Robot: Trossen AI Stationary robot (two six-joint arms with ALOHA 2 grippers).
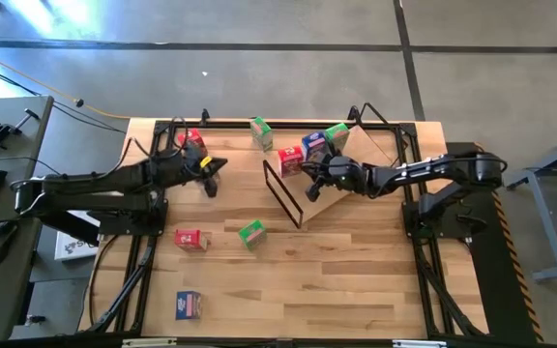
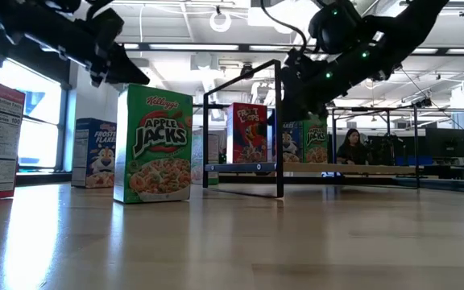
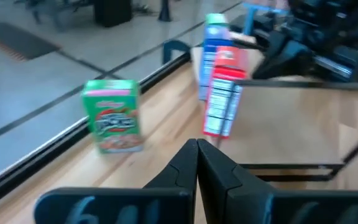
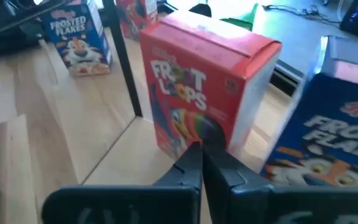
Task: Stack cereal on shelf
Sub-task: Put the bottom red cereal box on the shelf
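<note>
- The shelf (image 1: 356,169), a slanted plywood board with a black wire frame (image 1: 280,193), sits toward the counter's (image 1: 356,280) far right.
- On the shelf stand a red Froot Loops box (image 4: 207,87), a blue Frosted Flakes box (image 4: 328,155) and a green box (image 1: 337,133).
- The right pincer (image 1: 309,188) hovers over the shelf just in front of the red box, fingers pressed together, empty.
- The left pincer (image 1: 211,184), also closed and empty, hangs well left of the shelf.
- Other cereal boxes stand scattered off the shelf, among them a green Apple Jacks box (image 2: 153,145).

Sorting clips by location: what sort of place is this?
Probably a robotics lab in an open industrial hall: a bare concrete floor, exposed ceiling ducts and lamps, and a seated person at black monitors behind the wooden table.
</note>
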